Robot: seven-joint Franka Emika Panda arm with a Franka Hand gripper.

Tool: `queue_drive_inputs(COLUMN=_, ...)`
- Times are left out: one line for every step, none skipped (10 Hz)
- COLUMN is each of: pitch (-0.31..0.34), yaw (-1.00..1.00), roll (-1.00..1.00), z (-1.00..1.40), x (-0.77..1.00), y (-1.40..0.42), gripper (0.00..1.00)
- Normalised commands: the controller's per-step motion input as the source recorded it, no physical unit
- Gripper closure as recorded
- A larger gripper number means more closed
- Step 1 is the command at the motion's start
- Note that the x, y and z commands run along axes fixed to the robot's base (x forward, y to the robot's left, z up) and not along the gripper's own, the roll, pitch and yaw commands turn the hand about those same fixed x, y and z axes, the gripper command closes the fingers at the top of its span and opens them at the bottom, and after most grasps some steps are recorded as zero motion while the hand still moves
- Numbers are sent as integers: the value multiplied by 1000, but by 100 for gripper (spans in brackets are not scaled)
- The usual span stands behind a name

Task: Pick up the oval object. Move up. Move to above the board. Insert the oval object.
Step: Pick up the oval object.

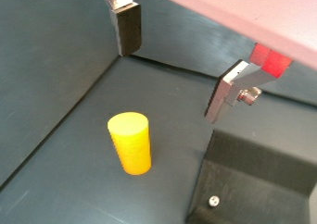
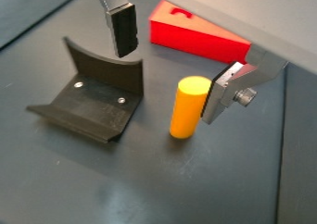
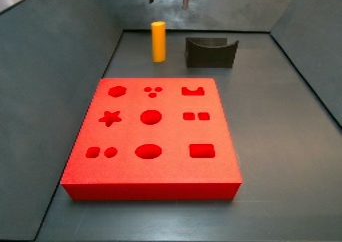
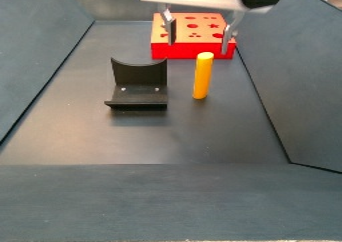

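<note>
The oval object (image 4: 203,76), a slim orange-yellow peg, stands upright on the dark floor between the fixture and the side wall, also seen as the oval object (image 3: 159,41). The red board (image 3: 174,134) with shaped cut-outs lies flat behind it, its front wall showing (image 4: 187,52). My gripper (image 4: 197,32) hangs open above the peg, holding nothing. In both wrist views the oval object (image 2: 188,107) (image 1: 130,143) stands below the gripper (image 2: 173,66) (image 1: 173,70), close to one silver finger (image 2: 227,93) and apart from it. A corner of the board (image 2: 198,44) (image 1: 270,61) shows beyond the fingers.
The fixture (image 4: 136,84), a dark L-shaped bracket, stands on the floor beside the peg, also seen as the fixture (image 3: 210,52) (image 2: 93,96) (image 1: 254,186). Sloping grey walls (image 4: 47,76) close in the floor on both sides.
</note>
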Motion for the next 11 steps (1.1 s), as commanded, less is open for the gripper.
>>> queue_drive_inputs(pitch=-84, yaw=-1000, roll=-36, z=-323, x=0, y=-3, gripper=0)
queue_drive_inputs(pitch=-86, yaw=-1000, roll=-36, z=-320, x=0, y=0, gripper=0)
queue_drive_inputs(pitch=-86, yaw=-1000, roll=-33, z=-323, x=0, y=-3, gripper=0)
queue_drive_inputs(pitch=-84, yaw=-1000, roll=-34, z=-320, x=0, y=-3, gripper=0)
queue_drive_inputs(pitch=-84, yaw=-1000, roll=-37, z=-320, x=0, y=-3, gripper=0)
queue_drive_inputs(pitch=-77, yaw=-1000, roll=-39, z=-326, x=0, y=-6, gripper=0)
queue_drive_inputs(pitch=0, yaw=-1000, roll=-14, z=-154, x=0, y=-91, gripper=0)
queue_drive_inputs(pitch=29, yaw=0, roll=131, z=3, x=49, y=-403, gripper=0)
queue_drive_inputs(pitch=0, yaw=37, roll=111, z=-63, x=0, y=-420, gripper=0)
queue_drive_inputs(pitch=0, yaw=354, roll=61, z=-194, x=-109, y=-451, gripper=0)
queue_drive_inputs(pitch=0, yaw=349, roll=0, z=-111, x=-40, y=-189, gripper=0)
